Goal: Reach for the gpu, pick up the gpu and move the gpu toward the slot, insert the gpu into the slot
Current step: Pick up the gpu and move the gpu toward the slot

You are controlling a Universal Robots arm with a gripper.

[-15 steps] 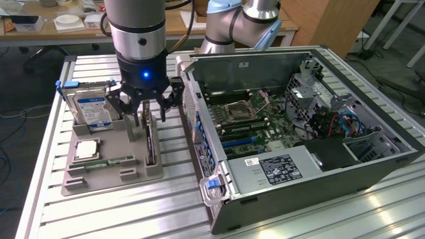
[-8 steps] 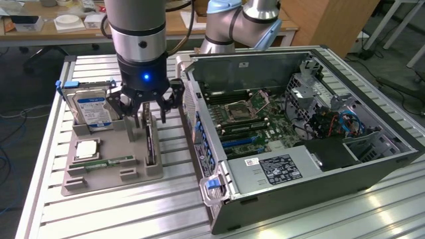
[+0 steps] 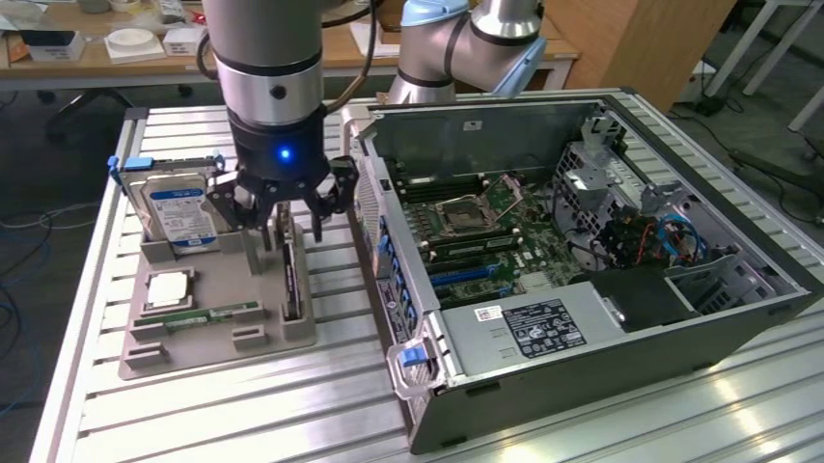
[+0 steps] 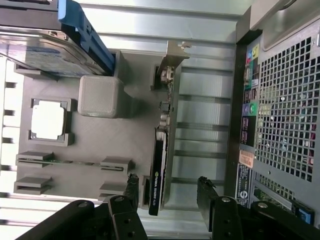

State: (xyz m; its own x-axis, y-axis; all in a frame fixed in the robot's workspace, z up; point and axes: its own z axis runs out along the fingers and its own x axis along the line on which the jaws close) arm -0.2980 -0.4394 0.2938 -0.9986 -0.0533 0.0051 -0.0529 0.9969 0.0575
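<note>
Right now your fingers (image 3: 318,224) hang over the grey parts tray (image 3: 219,265), spread as wide as they go and holding nothing.

In the exterior view the gpu (image 3: 292,289) stands on its long edge along the tray's 3 o'clock side. It runs from 12 to 6 o'clock and sits just below the fingers. In the wrist view, the fingers (image 4: 205,195) stand one on each side of the line of the gpu (image 4: 160,165), with a gap on both sides. The card's metal bracket (image 4: 172,57) is at the end nearest the hard drive (image 4: 35,52).

The rest of the tray (image 4: 115,140) shows like this in the exterior view:
- The hard drive (image 3: 178,207) with its blue-white label stands upright at 12 o'clock.
- A processor chip (image 3: 170,289) lies flat at about 9 o'clock.
- The green memory stick (image 3: 212,313) lies toward 6 o'clock.

The open computer case (image 3: 618,338) lies on the bench (image 3: 258,405), just beside the tray at its 3 o'clock. Inside, on the green motherboard (image 3: 515,241), the slot (image 3: 470,274) lies at about 6 o'clock from the silver processor socket (image 3: 466,214). The gpu is in its tray holder, well apart from that slot.
</note>
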